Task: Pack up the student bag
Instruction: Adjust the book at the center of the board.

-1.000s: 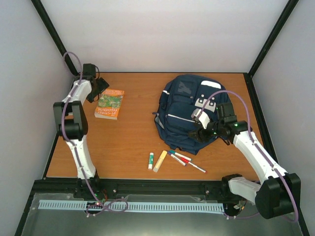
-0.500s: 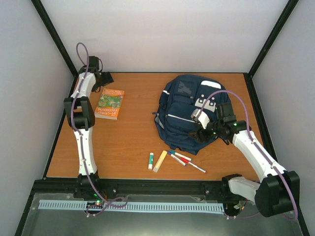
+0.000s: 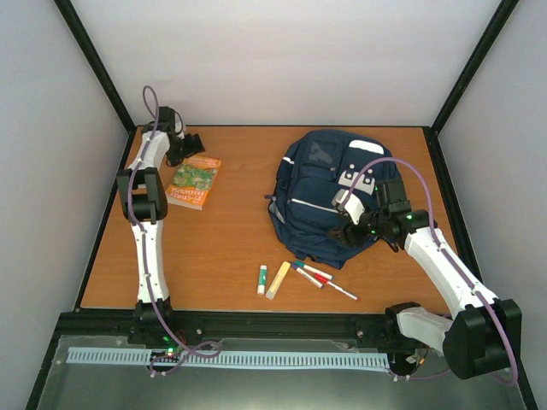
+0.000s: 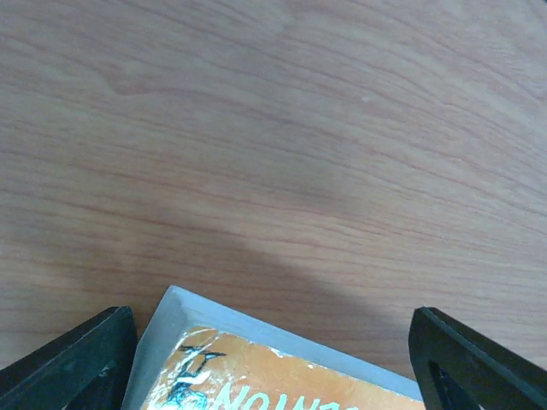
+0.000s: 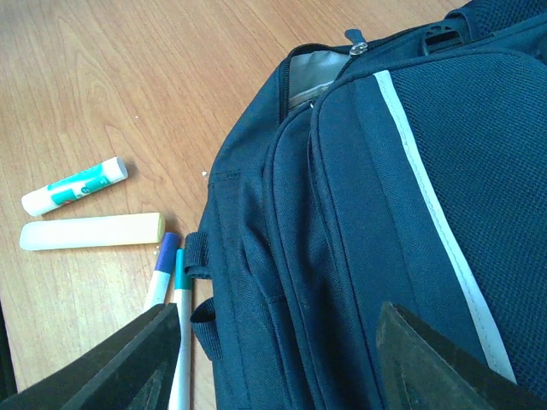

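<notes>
**Left fingers astride a book corner, right fingers over the bag**

The left fingers point(image 4: 77, 359) stand wide open, one on each side of a corner of the book point(image 4: 256, 380), which lies flat on the surface point(image 4: 273, 128). Nothing is held. The right fingers point(image 5: 128, 359) are also apart and hold nothing. One hangs over the pens point(image 5: 175, 299) and the other over the bag point(image 5: 385, 196). Whether either tip touches the fabric I cannot tell.

The bag lies flat on the right half of the surface, with the right arm at its near edge. The pens, a yellow bar point(image 5: 92, 231) and a glue stick point(image 5: 75, 186) lie just beside that edge. The book is well apart, at the far left.

Risks, as I judge them:
- Closing on a corner alone would likely make the book pivot or slip out, since so little of it sits between the fingers.
- The book is thin and flat, so the tips may scrape the surface or push it away.
- The bag is soft, so its opening may slump shut, and the strap loops by the right fingers could snag.
- A low sweep there could scatter the pens.

The top view gives the whole layout and how far the book must travel. The left wrist view shows only the corner and the finger spacing. The right wrist view alone shows grey lining at a part-open zip.
</notes>
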Robot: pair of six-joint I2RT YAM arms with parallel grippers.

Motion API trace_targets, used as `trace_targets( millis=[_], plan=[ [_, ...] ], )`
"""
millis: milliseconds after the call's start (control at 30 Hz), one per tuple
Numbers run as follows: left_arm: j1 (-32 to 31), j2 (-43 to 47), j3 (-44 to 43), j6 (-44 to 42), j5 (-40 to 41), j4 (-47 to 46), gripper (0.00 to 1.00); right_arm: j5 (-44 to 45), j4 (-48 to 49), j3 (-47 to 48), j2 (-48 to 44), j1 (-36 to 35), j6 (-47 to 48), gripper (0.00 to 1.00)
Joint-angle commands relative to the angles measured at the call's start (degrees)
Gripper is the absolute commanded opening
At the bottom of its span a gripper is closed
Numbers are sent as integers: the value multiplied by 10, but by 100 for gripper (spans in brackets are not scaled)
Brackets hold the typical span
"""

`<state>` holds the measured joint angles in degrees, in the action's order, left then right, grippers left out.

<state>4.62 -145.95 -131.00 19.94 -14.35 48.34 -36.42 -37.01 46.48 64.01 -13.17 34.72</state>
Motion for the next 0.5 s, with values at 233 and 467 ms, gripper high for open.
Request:
trace_targets(
  millis=[233, 467],
  plan=[
    [-64, 3, 39, -44, -154, -11, 84, -1, 1, -4, -1, -3, 15, 65],
    [-151, 58, 151, -27, -160, -28, 81, -3, -2, -2, 2, -2, 18, 65]
  ],
)
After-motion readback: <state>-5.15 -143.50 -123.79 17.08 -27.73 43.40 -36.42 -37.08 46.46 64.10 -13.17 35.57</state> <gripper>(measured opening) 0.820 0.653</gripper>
